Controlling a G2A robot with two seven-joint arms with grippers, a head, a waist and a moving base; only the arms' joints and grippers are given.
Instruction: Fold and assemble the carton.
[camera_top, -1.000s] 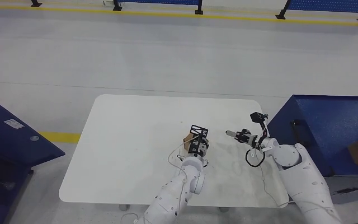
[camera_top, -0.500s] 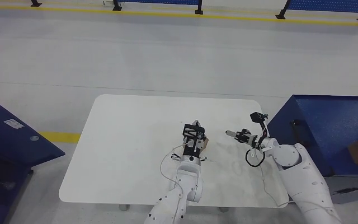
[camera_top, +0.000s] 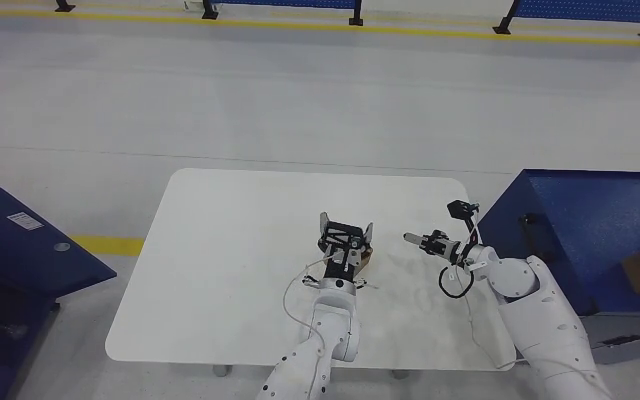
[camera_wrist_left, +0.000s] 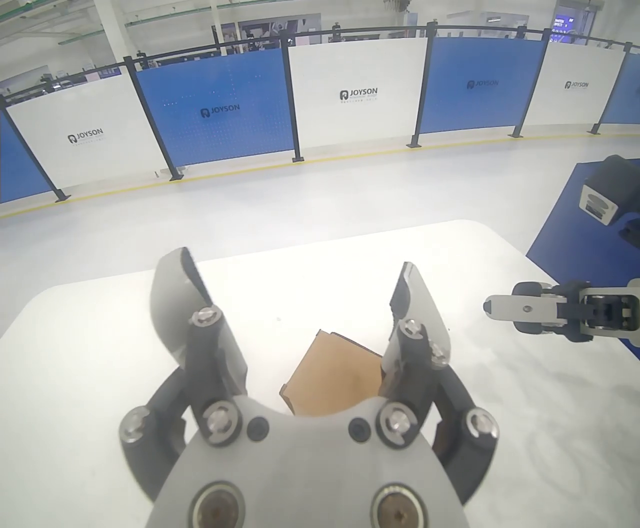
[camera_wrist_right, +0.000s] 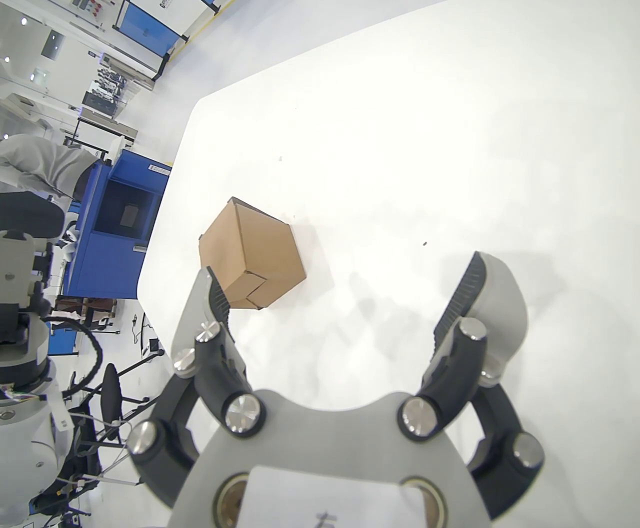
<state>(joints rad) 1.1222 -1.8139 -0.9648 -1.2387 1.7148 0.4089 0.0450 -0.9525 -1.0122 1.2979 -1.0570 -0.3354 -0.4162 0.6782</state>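
Looking down from the top view, I have the carton (camera_top: 368, 258) sitting on the white table (camera_top: 230, 260), a little toward the robot's right of the middle. The left gripper (camera_top: 346, 228) hangs over it and covers most of it from above, so little more than a brown sliver shows here. The right gripper (camera_top: 412, 239) sits off to the carton's right, near it but apart.

The left wrist view brings me closer. The left gripper (camera_wrist_left: 290, 280) has its fingers spread wide and nothing between them. The carton (camera_wrist_left: 335, 375) lies below, close to the palm and nearer one finger than the other. Its edge runs behind that finger, and I cannot tell whether the two touch. Farther off I see the right gripper (camera_wrist_left: 492, 306) side-on, held above the table (camera_wrist_left: 75, 350).

The right wrist view tells me most about the carton (camera_wrist_right: 252, 257). It is folded up into a closed box, resting on the table (camera_wrist_right: 400, 125) with one corner turned toward the camera. One end face shows flaps meeting along a stepped seam. Nothing grips it in this picture. The right gripper (camera_wrist_right: 345, 280) is also spread wide and empty. One fingertip overlaps the box's corner in the picture, though the top view shows a gap between them.
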